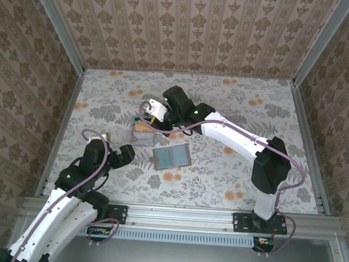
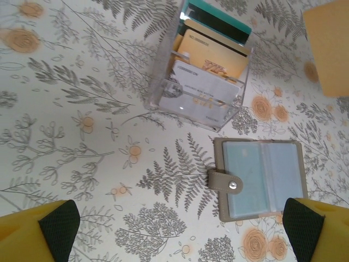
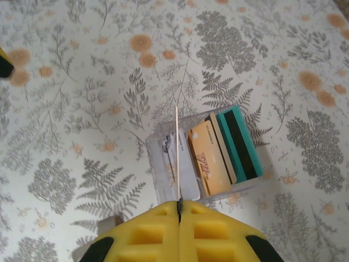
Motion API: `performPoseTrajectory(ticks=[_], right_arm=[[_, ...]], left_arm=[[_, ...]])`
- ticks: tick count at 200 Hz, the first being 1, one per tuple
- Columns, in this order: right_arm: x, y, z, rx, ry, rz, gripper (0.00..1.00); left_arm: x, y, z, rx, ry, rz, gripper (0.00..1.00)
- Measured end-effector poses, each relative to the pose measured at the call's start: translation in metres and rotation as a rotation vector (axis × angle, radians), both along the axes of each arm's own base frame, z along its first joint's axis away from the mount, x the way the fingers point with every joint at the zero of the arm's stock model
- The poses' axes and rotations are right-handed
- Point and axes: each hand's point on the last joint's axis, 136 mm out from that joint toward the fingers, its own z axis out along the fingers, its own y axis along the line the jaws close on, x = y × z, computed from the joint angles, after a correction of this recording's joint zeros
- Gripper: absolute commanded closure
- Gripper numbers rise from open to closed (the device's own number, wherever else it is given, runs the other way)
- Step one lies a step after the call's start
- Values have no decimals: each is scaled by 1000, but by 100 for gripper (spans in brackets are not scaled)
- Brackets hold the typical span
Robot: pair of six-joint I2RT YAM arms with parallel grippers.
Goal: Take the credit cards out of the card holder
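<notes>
The card holder [image 1: 171, 157] [image 2: 262, 177] lies open and flat on the table, pale grey-blue sleeves up, its snap tab pointing left. Its sleeves look empty. Several credit cards [image 2: 210, 65] [image 3: 218, 150], teal, orange-tan and pale grey, stand upright in a clear box. My right gripper [image 1: 147, 119] [image 3: 179, 204] hangs over that box, shut on one orange-tan card [image 2: 327, 49] [image 3: 176, 147], seen edge-on in the right wrist view. My left gripper [image 1: 122, 154] [image 2: 180, 234] stands open just left of the card holder, nothing between its fingers [image 2: 54, 226].
The clear plastic box [image 1: 143, 132] [image 2: 163, 87] [image 3: 158, 164] stands just behind and to the left of the card holder. The floral table top [image 1: 241, 123] is fenced by metal rails and patterned walls.
</notes>
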Motion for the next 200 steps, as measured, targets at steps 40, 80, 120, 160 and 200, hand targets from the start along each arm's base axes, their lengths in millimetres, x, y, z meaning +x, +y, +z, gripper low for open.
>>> performPoseTrajectory(ticks=[40,80,120,160,200], right_arm=[[19,18,-21,-88,-24,72,100],[33,26,-49,-178,-20,109,100],[44,29,-67,-228,-12,117,100],[54,29,-79,-251,-3,114,100],[59,31,-81,-251,-4,113,100]], left_arm=[[-9,12,7,17,-12,28,0],[-16,19,10,23,-15,47,0],[-18,20,9,25,-5,54,0],[-18,21,10,20,-14,54,0],[-18,22,10,20,-13,60,0]])
